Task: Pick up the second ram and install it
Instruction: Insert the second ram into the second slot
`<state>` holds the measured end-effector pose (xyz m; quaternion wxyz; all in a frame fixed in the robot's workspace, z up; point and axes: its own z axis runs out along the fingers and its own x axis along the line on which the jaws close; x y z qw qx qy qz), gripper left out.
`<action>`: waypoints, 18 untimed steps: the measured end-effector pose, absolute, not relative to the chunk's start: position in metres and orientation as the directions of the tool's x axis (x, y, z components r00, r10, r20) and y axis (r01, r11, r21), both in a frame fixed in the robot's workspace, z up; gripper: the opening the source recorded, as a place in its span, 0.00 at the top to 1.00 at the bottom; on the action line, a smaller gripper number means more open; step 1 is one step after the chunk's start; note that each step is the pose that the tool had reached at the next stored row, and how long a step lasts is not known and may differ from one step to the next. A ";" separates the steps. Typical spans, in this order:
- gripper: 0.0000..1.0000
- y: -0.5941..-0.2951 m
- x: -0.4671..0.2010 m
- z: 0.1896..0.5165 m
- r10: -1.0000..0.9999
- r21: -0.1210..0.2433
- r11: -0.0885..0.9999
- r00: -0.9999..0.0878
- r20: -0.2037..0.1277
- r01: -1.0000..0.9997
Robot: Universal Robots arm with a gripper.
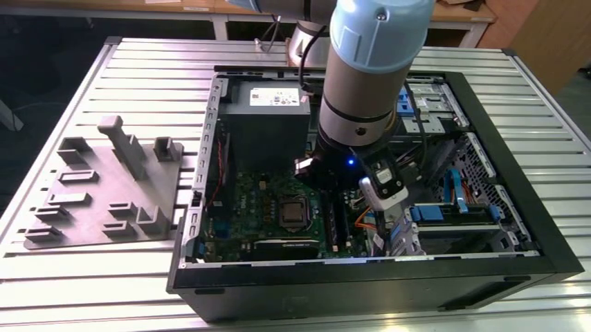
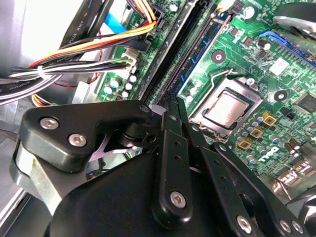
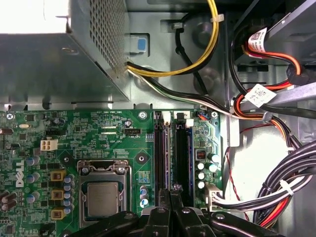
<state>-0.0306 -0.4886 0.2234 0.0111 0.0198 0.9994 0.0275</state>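
An open computer case (image 1: 369, 277) lies on its side on a slatted metal desk (image 1: 148, 76), so its motherboard (image 1: 268, 197) faces up for work from above. The robot arm (image 1: 369, 76) reaches down into the case, and its gripper (image 3: 170, 193) hangs just over the long black slots (image 3: 159, 153) beside the processor socket (image 3: 101, 197). In both wrist views the jaws stand narrow, their tips drawn close together right at the slots, aligned along them as if to press a stick straight down. I cannot tell whether they pinch anything. The ram (image 3: 170, 153) appears to stand on edge in the slots, a thin dark strip directly ahead of the tips, though its seating is unclear. Bundled cables (image 3: 276, 187) run along the far side of the slots from the socket. A grey fixture (image 1: 106, 187) sits on the desk beside the case.
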 end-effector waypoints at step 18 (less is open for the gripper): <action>0.92 -0.489 -0.032 0.220 0.052 0.055 0.997 -0.998 -0.021 0.050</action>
